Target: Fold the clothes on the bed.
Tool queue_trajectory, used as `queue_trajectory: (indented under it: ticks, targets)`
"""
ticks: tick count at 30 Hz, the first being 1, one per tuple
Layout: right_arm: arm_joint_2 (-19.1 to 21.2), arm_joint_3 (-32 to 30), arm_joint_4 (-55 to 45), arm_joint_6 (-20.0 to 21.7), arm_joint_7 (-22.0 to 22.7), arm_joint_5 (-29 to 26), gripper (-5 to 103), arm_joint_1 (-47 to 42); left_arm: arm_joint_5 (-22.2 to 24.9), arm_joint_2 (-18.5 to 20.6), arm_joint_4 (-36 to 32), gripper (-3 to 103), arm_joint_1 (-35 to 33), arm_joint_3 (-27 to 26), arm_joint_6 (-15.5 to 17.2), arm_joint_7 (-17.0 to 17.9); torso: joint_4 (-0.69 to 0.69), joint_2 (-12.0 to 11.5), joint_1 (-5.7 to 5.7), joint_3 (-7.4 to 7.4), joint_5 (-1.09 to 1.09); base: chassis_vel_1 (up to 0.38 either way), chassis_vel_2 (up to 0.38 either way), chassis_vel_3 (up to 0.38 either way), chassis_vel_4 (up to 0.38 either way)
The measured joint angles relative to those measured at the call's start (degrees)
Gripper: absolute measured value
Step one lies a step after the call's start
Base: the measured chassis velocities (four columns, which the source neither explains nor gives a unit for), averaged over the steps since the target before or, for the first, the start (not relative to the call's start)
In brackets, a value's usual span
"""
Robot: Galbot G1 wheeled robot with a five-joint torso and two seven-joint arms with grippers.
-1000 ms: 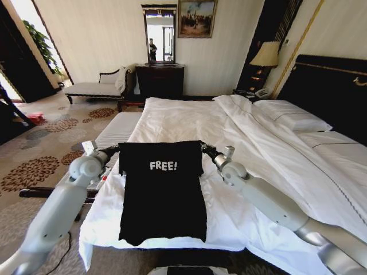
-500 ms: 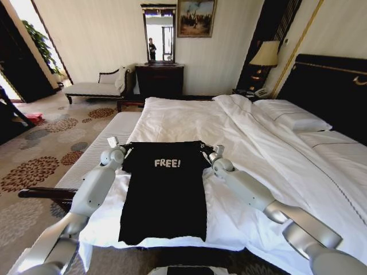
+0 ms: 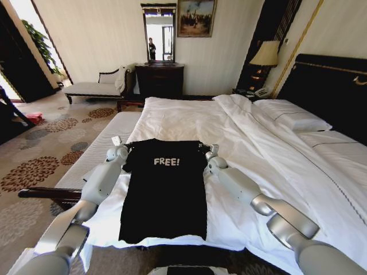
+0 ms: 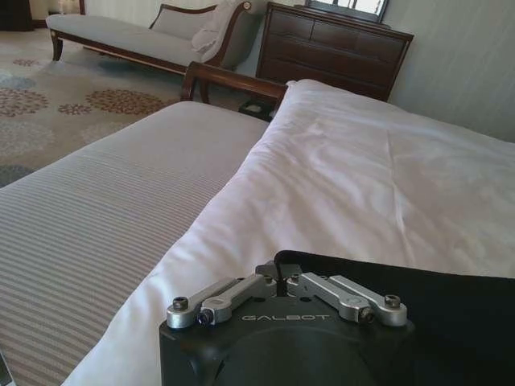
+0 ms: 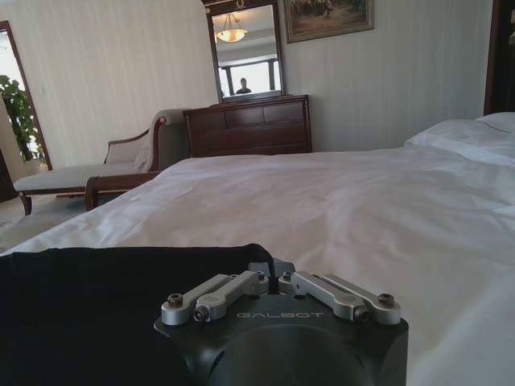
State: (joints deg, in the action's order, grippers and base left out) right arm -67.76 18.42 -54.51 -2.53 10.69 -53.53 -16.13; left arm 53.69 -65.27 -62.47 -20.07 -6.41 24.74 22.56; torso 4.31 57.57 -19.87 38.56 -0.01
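The black T-shirt point(image 3: 163, 192) lies flat on the near corner of the bed point(image 3: 241, 137), chest up, with white "FREE!" lettering near its far end and its hem close to the mattress edge nearest the robot. The cloth looks smooth, with only a slight ripple along the hem, and the short sleeves stick out at the two far corners. The left gripper point(image 3: 127, 148) sits at the shirt's far left corner and the right gripper point(image 3: 203, 150) at its far right corner, both low against the bedding. In the left wrist view the left gripper point(image 4: 282, 275) has its fingers drawn together, pinching the black edge of the T-shirt point(image 4: 451, 314); in the right wrist view the right gripper point(image 5: 268, 272) is likewise clamped on the edge of the T-shirt point(image 5: 88, 305). Under the shirt spreads a white duvet point(image 3: 189, 123), wrinkled and folded back toward the pillows point(image 3: 292, 117) on the right by the dark headboard point(image 3: 330, 86). On the left, beside the duvet, a striped bench point(image 3: 106, 143) runs along the bed. Farther off stand a lamp point(image 3: 265, 55), a dark dresser point(image 3: 160, 80) with a mirror point(image 3: 159, 33) and a painting point(image 3: 196, 17) above, and a pale chaise point(image 3: 97, 87) on the patterned carpet point(image 3: 40, 149).
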Motion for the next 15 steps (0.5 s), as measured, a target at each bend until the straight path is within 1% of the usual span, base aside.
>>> queue_trajectory:
  ticks: [1, 2, 3, 4, 5, 6, 8, 9, 10, 11, 12, 13, 14, 15]
  targets:
    - [-0.56, -0.01, 0.56, -0.12, 0.10, 0.26, -2, 0.15, -0.22, -0.37, 0.56, 0, 0.36, 0.20, -0.53, -0.14, -0.01, 0.00, 0.00, 0.00, 0.00, 0.000, 0.000, 0.000, 0.000]
    - [-1.28, -0.08, 1.31, -0.43, 0.22, 0.65, 2, 0.28, -0.38, -0.90, 1.06, 0, 0.69, 0.30, -1.20, -0.21, 0.00, 0.00, 0.00, 0.00, 0.01, 0.000, 0.000, 0.000, 0.000]
    - [-1.69, -0.16, 1.65, -0.73, 0.27, 0.85, 6, 0.35, -0.43, -1.21, 1.29, 4, 0.84, 0.30, -1.60, -0.23, 0.00, 0.00, 0.00, 0.00, 0.00, 0.000, 0.000, 0.000, 0.000]
    - [-2.08, -0.33, 1.93, -1.08, 0.36, 0.99, 6, 0.40, -0.46, -1.50, 1.46, 10, 0.97, 0.28, -2.08, -0.25, 0.01, 0.00, 0.00, 0.00, 0.00, 0.000, 0.000, 0.000, 0.000]
    - [-2.08, -0.33, 1.93, -1.08, 0.36, 0.99, 6, 0.40, -0.46, -1.50, 1.46, 10, 0.97, 0.28, -2.08, -0.25, 0.01, 0.00, 0.00, 0.00, 0.00, 0.000, 0.000, 0.000, 0.000]
    - [-2.33, -0.51, 2.04, -1.26, 0.48, 1.02, 12, 0.44, -0.47, -1.64, 1.58, 10, 1.04, 0.20, -2.40, -0.25, 0.01, 0.00, 0.00, 0.00, 0.01, 0.000, 0.000, 0.000, 0.000]
    - [-2.42, -0.98, 2.21, -1.29, 0.73, 1.04, 23, 0.81, -0.64, -1.50, 2.24, 20, 1.19, -0.07, -2.86, -0.21, 0.01, 0.00, 0.00, 0.00, 0.01, 0.000, 0.000, 0.000, 0.000]
    - [-2.40, -1.15, 2.36, -1.30, 0.76, 1.05, 23, 1.00, -0.69, -1.37, 2.51, 26, 1.27, -0.18, -2.95, -0.17, 0.00, 0.00, 0.00, 0.00, 0.00, 0.000, 0.000, 0.000, 0.000]
    - [-2.40, -1.15, 2.36, -1.30, 0.76, 1.05, 23, 1.00, -0.69, -1.37, 2.51, 26, 1.27, -0.18, -2.95, -0.17, 0.00, 0.00, 0.00, 0.00, 0.00, 0.000, 0.000, 0.000, 0.000]
    - [-2.37, -1.53, 2.88, -1.30, 0.87, 1.05, 29, 1.48, -0.74, -1.01, 3.01, 31, 1.46, -0.59, -3.05, -0.08, 0.01, 0.00, 0.00, 0.00, 0.00, 0.000, 0.000, 0.000, 0.000]
    - [-2.34, -1.83, 3.27, -1.27, 0.99, 1.05, 34, 1.79, -0.73, -0.74, 3.30, 31, 1.57, -0.96, -3.11, -0.02, 0.00, 0.00, 0.00, 0.00, 0.00, 0.000, 0.000, 0.000, 0.000]
    - [-2.08, -2.43, 3.69, -1.21, 1.20, 1.02, 40, 2.22, -0.62, -0.20, 3.65, 42, 1.71, -1.75, -3.16, 0.16, -0.01, 0.00, 0.00, 0.00, 0.00, 0.000, 0.000, 0.000, 0.000]
    - [-1.70, -2.70, 3.64, -1.13, 1.24, 0.88, 45, 2.34, -0.26, 0.26, 3.69, 42, 1.73, -2.36, -3.17, 0.31, -0.02, 0.00, 0.00, 0.00, 0.00, 0.000, 0.000, 0.000, 0.000]
    - [-1.11, -2.90, 3.29, -0.94, 1.26, 0.68, 50, 2.35, 0.24, 0.73, 3.62, 47, 1.73, -2.88, -3.15, 0.38, -0.02, 0.00, 0.00, 0.00, 0.00, 0.000, 0.000, 0.000, 0.000]
